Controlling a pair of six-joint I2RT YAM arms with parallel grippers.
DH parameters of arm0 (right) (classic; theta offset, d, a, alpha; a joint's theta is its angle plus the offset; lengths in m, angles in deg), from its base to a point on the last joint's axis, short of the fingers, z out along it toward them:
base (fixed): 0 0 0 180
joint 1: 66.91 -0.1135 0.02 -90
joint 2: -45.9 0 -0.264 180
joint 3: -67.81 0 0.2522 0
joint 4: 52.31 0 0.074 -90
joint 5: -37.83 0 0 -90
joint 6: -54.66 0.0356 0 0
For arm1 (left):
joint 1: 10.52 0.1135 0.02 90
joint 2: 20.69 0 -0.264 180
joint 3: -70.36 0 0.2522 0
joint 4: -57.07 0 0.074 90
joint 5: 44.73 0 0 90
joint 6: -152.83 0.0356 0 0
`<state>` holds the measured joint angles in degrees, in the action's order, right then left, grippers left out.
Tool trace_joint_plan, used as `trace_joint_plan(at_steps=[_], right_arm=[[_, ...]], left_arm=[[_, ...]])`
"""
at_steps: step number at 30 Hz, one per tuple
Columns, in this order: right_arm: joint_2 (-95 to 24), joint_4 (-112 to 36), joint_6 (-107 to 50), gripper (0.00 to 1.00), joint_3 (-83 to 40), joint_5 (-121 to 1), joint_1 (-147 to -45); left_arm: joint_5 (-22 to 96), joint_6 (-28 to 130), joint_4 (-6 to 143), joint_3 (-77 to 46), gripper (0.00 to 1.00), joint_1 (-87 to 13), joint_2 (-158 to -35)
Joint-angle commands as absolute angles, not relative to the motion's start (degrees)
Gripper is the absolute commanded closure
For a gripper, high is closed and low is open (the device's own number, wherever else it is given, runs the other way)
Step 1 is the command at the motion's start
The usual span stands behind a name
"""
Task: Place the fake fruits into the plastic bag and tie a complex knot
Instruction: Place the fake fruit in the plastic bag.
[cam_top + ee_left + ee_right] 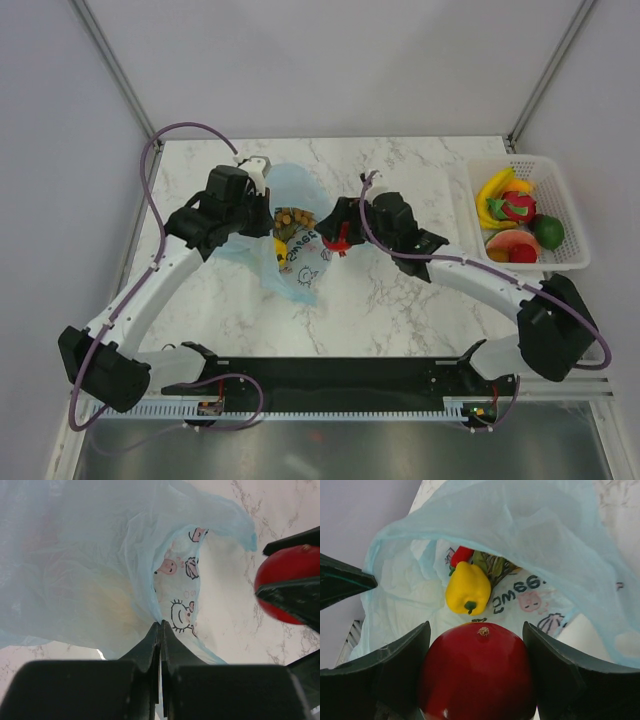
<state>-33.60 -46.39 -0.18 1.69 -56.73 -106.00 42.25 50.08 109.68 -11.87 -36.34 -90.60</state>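
Left end effector (161,626) clenched on plastic bag (95,555) rim; right end effector (476,632) tight around red toy fruit (477,677).

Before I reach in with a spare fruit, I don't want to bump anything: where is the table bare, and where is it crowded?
Bare table lies between the left arm and right arm, nearer than the plastic bag; more between bag and white basket, beyond the right arm. Crowded: the bag's mouth, where both jaws meet, the right ones around a red fruit.
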Motion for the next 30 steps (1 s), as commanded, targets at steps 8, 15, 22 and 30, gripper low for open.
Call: trace_joint_plan(at_steps=[8, 15, 22, 30], right_arm=[[-52.3, -63.8, 8.3, 0.66, -8.6, -46.0, -116.2], [-64.1, -73.9, 10.5, 0.66, -15.3, -40.5, -117.4], [-75.7, -81.8, 13.3, 0.63, -23.6, -35.0, -118.0], [-80.5, -79.1, 10.1, 0.02, -31.2, -34.2, -118.8]], left_arm=[[46.4, 49.8, 108.5, -11.7, 0.98, -35.7, -88.2], [45.8, 48.9, 108.4, -11.9, 0.98, -33.8, -88.8], [41.4, 48.2, 108.0, -12.5, 0.98, -30.6, -90.6], [40.1, 48.3, 107.9, -12.6, 0.98, -28.9, -91.5]])
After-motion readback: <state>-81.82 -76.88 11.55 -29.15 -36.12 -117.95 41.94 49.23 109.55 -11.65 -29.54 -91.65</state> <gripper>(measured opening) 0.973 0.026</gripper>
